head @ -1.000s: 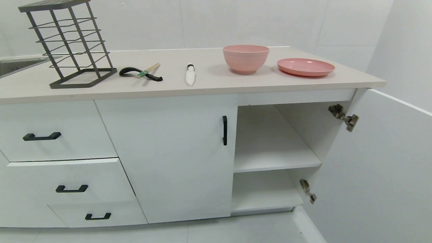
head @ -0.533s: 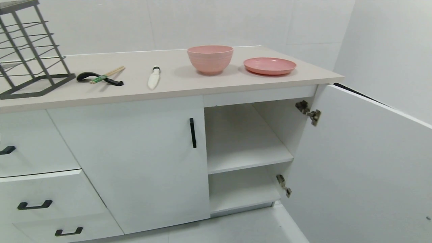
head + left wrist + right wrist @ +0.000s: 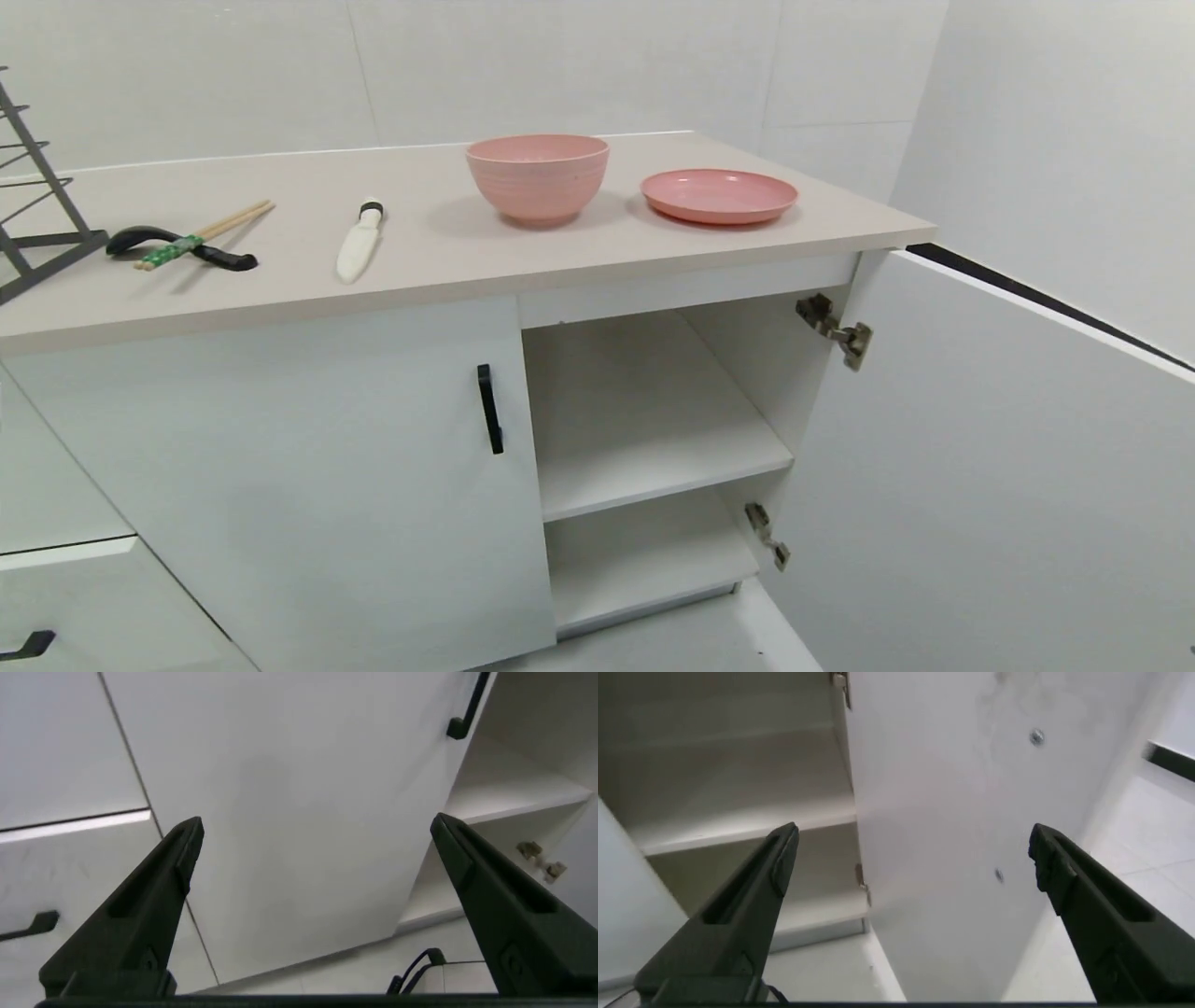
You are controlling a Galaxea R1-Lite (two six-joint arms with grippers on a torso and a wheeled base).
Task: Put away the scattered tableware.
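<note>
Tableware lies scattered along a beige countertop point(image 3: 607, 238), and none of it is held. Below the top we see a white cabinet point(image 3: 681, 285). Its right door point(image 3: 980, 467) is swung wide open on two metal hinges. The left door point(image 3: 280, 467) is closed and has a vertical black handle point(image 3: 490, 409). Inside the open half are an upper shelf point(image 3: 644, 448) and a lower shelf point(image 3: 644, 560), both bare.

In the left wrist view, our left gripper point(image 3: 313, 905) hangs low in front of the closed door. Its two dark fingers point(image 3: 140, 924) are spread wide with nothing between them. In the right wrist view, our right gripper point(image 3: 910, 905) is likewise released and holds nothing. It faces the inner side of the open door and the shelves beside it.

A dark wire rack point(image 3: 37, 245) stands at the counter's far left edge. Near the right end sits a pink bowl point(image 3: 537, 177), upright. A shallow pink plate point(image 3: 719, 194) lies flat just to its right, apart from it. Left of the bowl, well apart, lies a white knife point(image 3: 358, 250) with a black band near its far end. Farther left, near the rack, is a black spoon point(image 3: 229, 259). A pair of wooden chopsticks point(image 3: 233, 219) with a green band lies across the spoon, touching it.
</note>
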